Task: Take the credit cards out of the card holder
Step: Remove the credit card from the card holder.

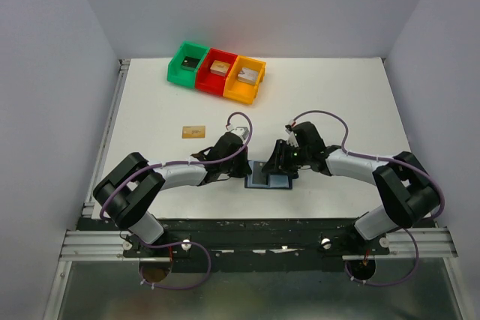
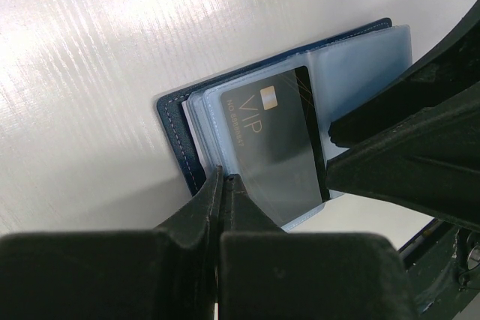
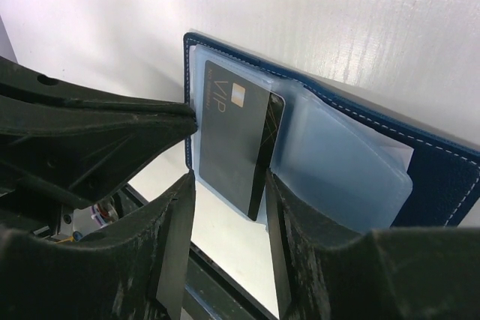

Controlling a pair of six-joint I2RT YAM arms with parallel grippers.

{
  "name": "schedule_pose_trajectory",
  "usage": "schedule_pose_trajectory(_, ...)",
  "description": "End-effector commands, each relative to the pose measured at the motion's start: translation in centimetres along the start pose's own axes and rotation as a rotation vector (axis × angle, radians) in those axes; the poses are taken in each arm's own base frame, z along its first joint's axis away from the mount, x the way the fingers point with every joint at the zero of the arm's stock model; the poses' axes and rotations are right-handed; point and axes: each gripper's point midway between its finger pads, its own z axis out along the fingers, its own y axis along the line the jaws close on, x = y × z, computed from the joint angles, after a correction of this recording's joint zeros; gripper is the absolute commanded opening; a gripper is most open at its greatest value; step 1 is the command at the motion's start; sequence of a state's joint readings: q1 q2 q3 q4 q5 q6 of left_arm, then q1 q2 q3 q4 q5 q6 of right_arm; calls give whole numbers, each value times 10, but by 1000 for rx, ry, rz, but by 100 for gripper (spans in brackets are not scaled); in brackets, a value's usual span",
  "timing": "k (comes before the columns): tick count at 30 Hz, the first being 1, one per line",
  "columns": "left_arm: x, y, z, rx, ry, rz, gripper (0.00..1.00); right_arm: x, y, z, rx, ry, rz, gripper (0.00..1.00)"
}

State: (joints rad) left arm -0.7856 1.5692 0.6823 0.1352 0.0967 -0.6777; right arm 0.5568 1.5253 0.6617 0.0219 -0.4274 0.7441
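Step in hand, as judged: drawing the black card (image 3: pixel 234 140) out of the card holder (image 1: pixel 271 179). The holder lies open on the counter (image 1: pixel 337 95) close to its near edge, between the two arms. Left jaws: fully shut, tips together at the holder's left edge. Whether they pinch a sleeve leaf or only press down cannot be told. Right jaws: roughly half open, one finger beside each long edge of the black card. The card appears part way out of its clear sleeve (image 3: pixel 341 174), and no grip on it is seen. Judgement: the right jaws should close evenly on the card alone, clear of the sleeve plastic. The pull should then run across the sleeve's width, low and straight, so the card does not bind at the pocket mouth. The left jaws should pin the holder throughout, since a holder that drags along wastes the pull. Risk: a thin, glossy card is likely to slip from a shallow pinch. Farther left, a tan card (image 1: pixel 193 131) lies flat on the counter, well apart from the holder. At the far edge stand the green bin (image 1: pixel 187 63), red bin (image 1: pixel 217 73) and orange bin (image 1: pixel 246 80), which have no part in this step.
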Motion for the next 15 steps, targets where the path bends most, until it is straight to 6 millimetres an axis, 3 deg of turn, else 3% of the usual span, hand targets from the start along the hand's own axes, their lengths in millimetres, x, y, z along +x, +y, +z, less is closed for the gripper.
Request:
schedule_pose_trajectory(1,18,17,1,-57,48,3,0,-3,-6,1,28,-22,1,50)
schedule_pose_trajectory(15,18,15,2,-51,52,10,0,3,-4,10,-17,17,19,50)
